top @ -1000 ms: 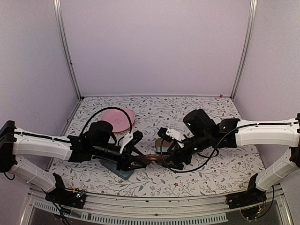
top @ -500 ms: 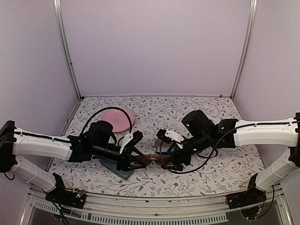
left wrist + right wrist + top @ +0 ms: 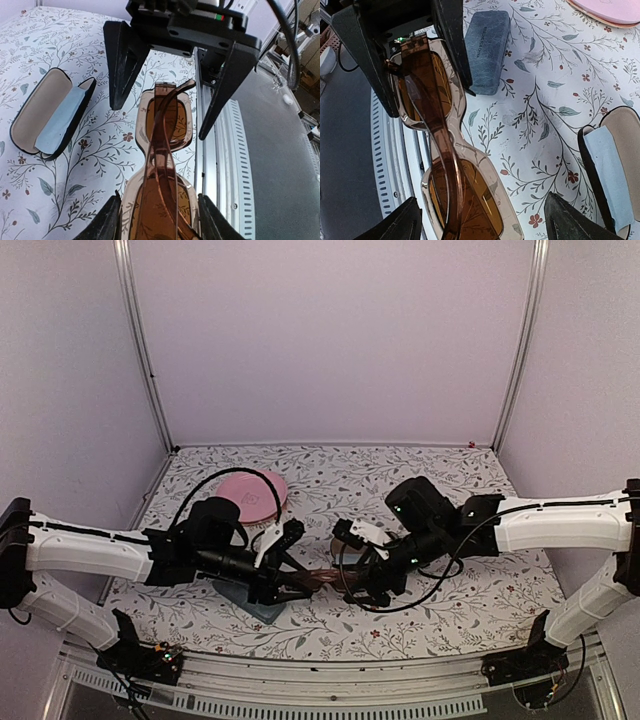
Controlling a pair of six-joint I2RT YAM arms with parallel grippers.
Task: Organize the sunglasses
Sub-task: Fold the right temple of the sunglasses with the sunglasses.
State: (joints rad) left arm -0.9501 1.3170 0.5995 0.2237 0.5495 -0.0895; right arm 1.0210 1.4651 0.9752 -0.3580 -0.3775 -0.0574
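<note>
The reddish-brown sunglasses [image 3: 322, 578] with brown lenses hang above the table between my two grippers. My left gripper [image 3: 295, 580] is shut on one lens end; in the left wrist view [image 3: 159, 222] both fingers press the frame [image 3: 165, 120]. My right gripper [image 3: 358, 588] is open, its fingers [image 3: 122, 65] straddling the other lens without touching it. In the right wrist view the gripper [image 3: 485, 225] is wide open around the near lens [image 3: 470, 200]. A second, pale pair is not in view.
An open black hard case [image 3: 50, 115] with a blue cloth inside lies on the floral table, also in the right wrist view [image 3: 615, 160]. A grey-blue case [image 3: 487, 50] lies under the left gripper [image 3: 255, 602]. A pink dish [image 3: 255, 495] sits behind the left arm.
My right gripper has moved a little left and down, closer around the free end of the sunglasses. The left gripper has stayed still with the glasses.
</note>
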